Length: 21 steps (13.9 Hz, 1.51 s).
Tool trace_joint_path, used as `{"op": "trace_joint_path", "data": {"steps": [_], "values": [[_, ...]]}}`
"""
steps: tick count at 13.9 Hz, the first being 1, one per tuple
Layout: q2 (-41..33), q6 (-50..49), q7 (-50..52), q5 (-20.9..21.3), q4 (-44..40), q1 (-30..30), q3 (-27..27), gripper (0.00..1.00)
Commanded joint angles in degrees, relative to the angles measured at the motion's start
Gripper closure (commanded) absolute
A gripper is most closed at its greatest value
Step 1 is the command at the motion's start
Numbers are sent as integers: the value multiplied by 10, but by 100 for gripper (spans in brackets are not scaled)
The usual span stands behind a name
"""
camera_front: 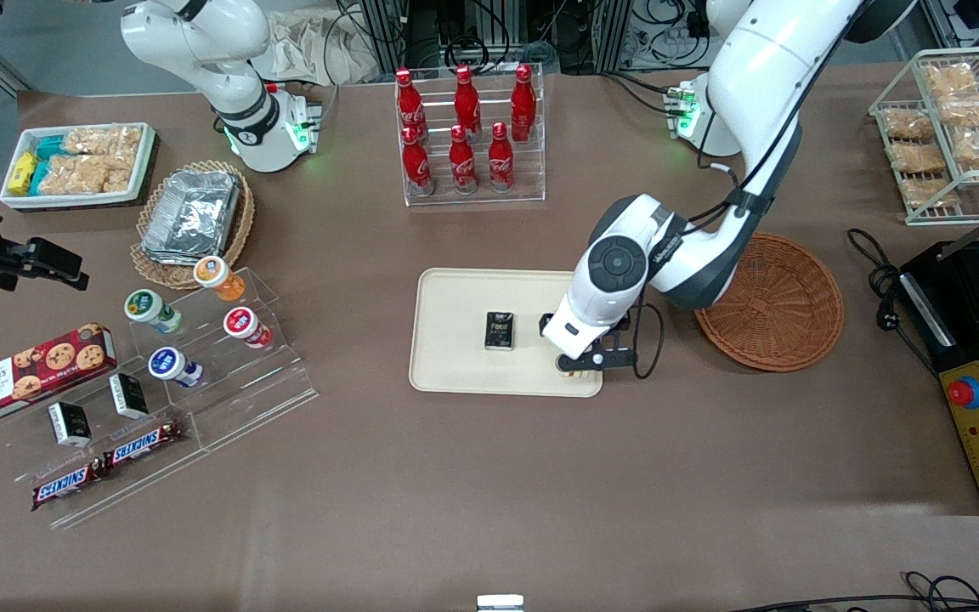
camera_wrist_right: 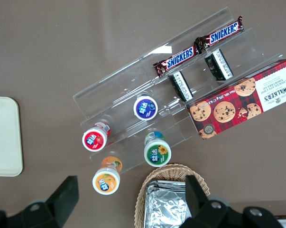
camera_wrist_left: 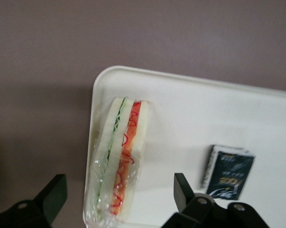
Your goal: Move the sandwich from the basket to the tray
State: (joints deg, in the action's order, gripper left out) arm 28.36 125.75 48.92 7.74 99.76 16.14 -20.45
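The front camera looks down on the whole brown table [camera_front: 489,476] from high up. The left wrist camera looks straight down, close over the flat cream tray [camera_wrist_left: 190,109], above the open gripper [camera_wrist_left: 119,197]. Both show this tray [camera_front: 455,340].

Two Snickers bars [camera_wrist_right: 200,47] lie end to end on a clear acrylic stepped stand [camera_wrist_right: 133,80], with two small dark packets [camera_wrist_right: 199,76] just beside them. A red Walker's cookie box [camera_wrist_right: 242,102] sits next to those. Four round-lidded cups rest on the stand: blue [camera_wrist_right: 145,108], red [camera_wrist_right: 94,138], green [camera_wrist_right: 157,153] and orange [camera_wrist_right: 106,180]. A tan wicker basket [camera_wrist_right: 147,192] holds foil containers [camera_wrist_right: 166,206]. Two rounded corners of the cream tray [camera_wrist_right: 5,137] show on the brown table [camera_wrist_right: 62,42].
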Motion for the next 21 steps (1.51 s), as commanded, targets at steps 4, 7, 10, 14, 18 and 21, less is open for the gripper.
{"op": "trace_joint_path", "data": {"steps": [4,7,10,14,18,21], "values": [[-88,-118,99,0,-85,-20,11,0],[-97,-193,120,1,-168,-37,16,0],[-143,-198,118,-1,-173,-80,16,0],[-188,-236,51,-40,-173,-147,17,0],[-216,-289,-156,-55,-161,-146,82,0],[-250,-288,-289,-58,-108,-146,144,0]]}}
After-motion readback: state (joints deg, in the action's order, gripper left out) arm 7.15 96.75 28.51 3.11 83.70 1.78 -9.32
